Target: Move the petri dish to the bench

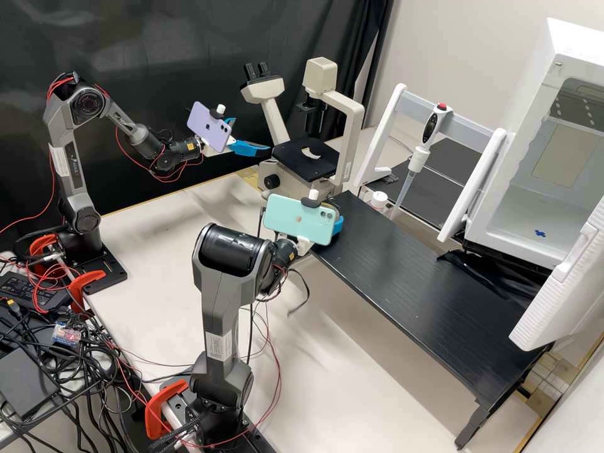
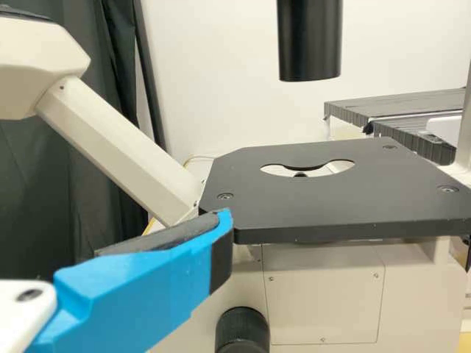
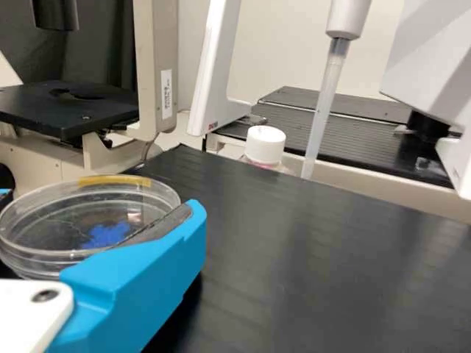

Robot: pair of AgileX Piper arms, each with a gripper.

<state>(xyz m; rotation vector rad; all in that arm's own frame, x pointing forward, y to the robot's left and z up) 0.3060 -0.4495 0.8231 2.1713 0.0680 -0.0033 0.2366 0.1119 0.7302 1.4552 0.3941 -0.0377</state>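
1 petri dish (image 3: 85, 224), partly behind blue finger (image 3: 143, 283).

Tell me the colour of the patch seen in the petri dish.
Blue; the patch in the petri dish shows best in the right wrist view.

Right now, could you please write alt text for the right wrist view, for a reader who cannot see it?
A clear, round petri dish with a blue patch showing in it is held in the blue-fingered right claw. Beyond are a black bench, a microscope, a white-capped bottle and a hanging pipette.
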